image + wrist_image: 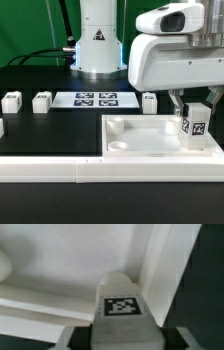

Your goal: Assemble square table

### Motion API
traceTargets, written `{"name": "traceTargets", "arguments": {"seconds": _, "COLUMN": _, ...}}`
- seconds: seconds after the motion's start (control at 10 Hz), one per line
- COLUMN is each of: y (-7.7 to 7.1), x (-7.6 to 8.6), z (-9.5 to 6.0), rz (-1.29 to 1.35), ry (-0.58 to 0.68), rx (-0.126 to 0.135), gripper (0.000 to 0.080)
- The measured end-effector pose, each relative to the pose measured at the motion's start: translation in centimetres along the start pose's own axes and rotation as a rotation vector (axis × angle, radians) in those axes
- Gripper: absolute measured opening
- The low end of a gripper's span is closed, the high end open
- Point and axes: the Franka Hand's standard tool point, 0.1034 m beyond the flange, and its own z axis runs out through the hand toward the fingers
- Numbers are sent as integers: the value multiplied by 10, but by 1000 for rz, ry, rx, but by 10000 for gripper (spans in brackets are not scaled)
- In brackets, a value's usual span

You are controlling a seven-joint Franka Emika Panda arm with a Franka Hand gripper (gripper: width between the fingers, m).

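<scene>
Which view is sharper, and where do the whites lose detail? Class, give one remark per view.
Exterior view: fairly sharp and evenly lit, though the white table top looks washed out, with faint edges. Wrist view: soft and out of focus, with the leg and its tag blurred and the surrounding whites merging.

The small white plastic block leg [196, 128] between the fingers of the white-bodied tool [195, 118] carries a black-and-white square tag; the large white plastic square tray-like top [140, 142] beneath the tool is plain white; beside it the table [40, 135] is black; farther from the tool, the flat white marker board [95, 99] shows four black-and-white tags; loose white block legs [42, 101] there bear black marks.
</scene>
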Motion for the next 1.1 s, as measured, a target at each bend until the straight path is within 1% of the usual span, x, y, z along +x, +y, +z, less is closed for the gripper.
{"name": "traceTargets", "arguments": {"seconds": 0.3, "y": 0, "x": 0, "z": 0, "rz": 34, "ry": 1, "rx": 1, "gripper": 291}}
{"name": "traceTargets", "arguments": {"seconds": 0.4, "y": 1, "x": -1, "z": 1, "rz": 95, "ry": 11, "rx": 1, "gripper": 291}}
{"name": "traceTargets", "arguments": {"seconds": 0.6, "y": 0, "x": -2, "z": 1, "rz": 323, "ry": 21, "rx": 4, "gripper": 291}}
{"name": "traceTargets", "arguments": {"seconds": 0.8, "y": 0, "x": -1, "z": 2, "rz": 513, "ry": 24, "rx": 20, "gripper": 291}}
{"name": "traceTargets", "arguments": {"seconds": 1.1, "y": 0, "x": -2, "z": 2, "rz": 777, "ry": 32, "rx": 20, "gripper": 291}}
